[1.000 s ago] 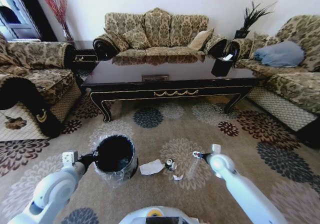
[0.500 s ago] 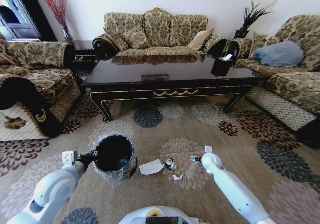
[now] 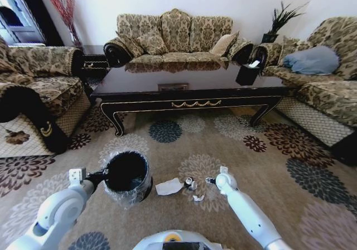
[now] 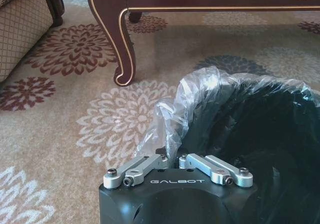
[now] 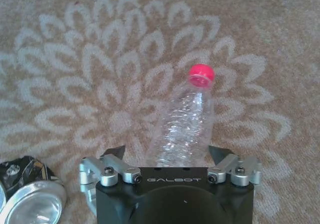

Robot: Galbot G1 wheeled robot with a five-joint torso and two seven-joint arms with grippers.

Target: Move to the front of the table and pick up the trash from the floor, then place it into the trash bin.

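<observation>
Carpet [image 5: 75, 44] lies under my right gripper [image 5: 170, 156], whose fingers are spread wide with the clear bottle [image 5: 186, 124] lying between them, its red cap [image 5: 201, 74] pointing away from my palm. I cannot tell whether either fingertip touches the plastic. The crushed silvery can [image 5: 30, 196] sits just beside that gripper, on the side toward my left arm. From the head view, the can [image 3: 189, 182], the flat white paper scrap [image 3: 169, 187] and a tiny white bit [image 3: 198, 197] all lie on the floor [image 3: 268, 166] between my two grippers, in front of the table [image 3: 189, 88]. My left gripper [image 4: 172, 154] is pressed together, pinching the crinkled bag at the near rim of the trash bin [image 4: 260, 134]; the bin stands on the carpet directly ahead of that gripper, with a curved table leg [image 4: 112, 31] farther beyond it.
</observation>
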